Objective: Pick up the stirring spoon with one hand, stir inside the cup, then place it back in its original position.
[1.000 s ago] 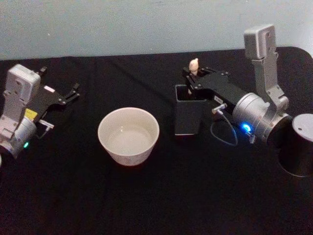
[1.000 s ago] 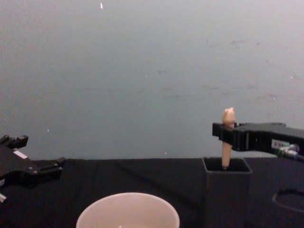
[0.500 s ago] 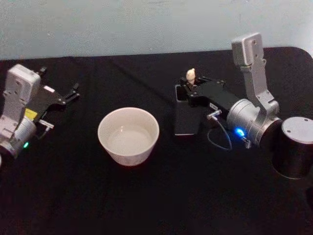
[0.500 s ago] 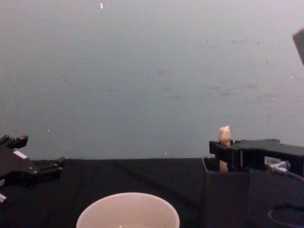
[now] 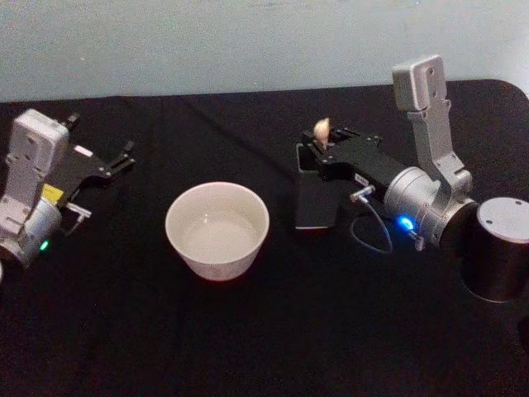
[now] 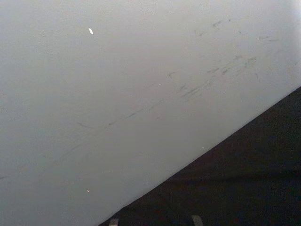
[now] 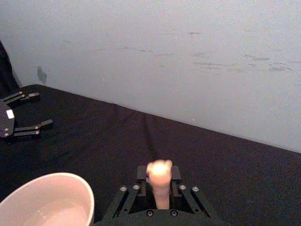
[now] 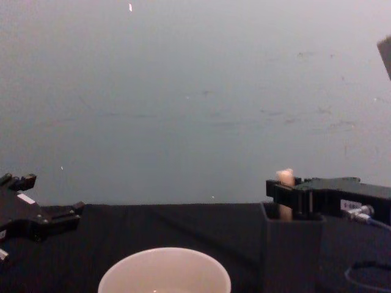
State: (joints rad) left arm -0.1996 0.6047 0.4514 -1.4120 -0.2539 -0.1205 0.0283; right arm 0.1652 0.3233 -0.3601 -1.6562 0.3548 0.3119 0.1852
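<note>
The stirring spoon [image 5: 321,130] stands in the dark holder [image 5: 315,198], its handle being released by the right tool [image 5: 321,153]. The white cup [image 5: 217,229] holds clear liquid. The left tool [image 5: 124,155] rests apart, fingers spread.

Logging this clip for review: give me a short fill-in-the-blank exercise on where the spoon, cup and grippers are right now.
1. The right gripper is letting go of the spoon's ______.
2. The spoon's lower end sits inside the dark ______.
3. The white cup stands on the robot's ______ side of that holder.
4. The left gripper, parked at the table's left edge, is ______.

Missing words: handle; holder; left; open
</note>
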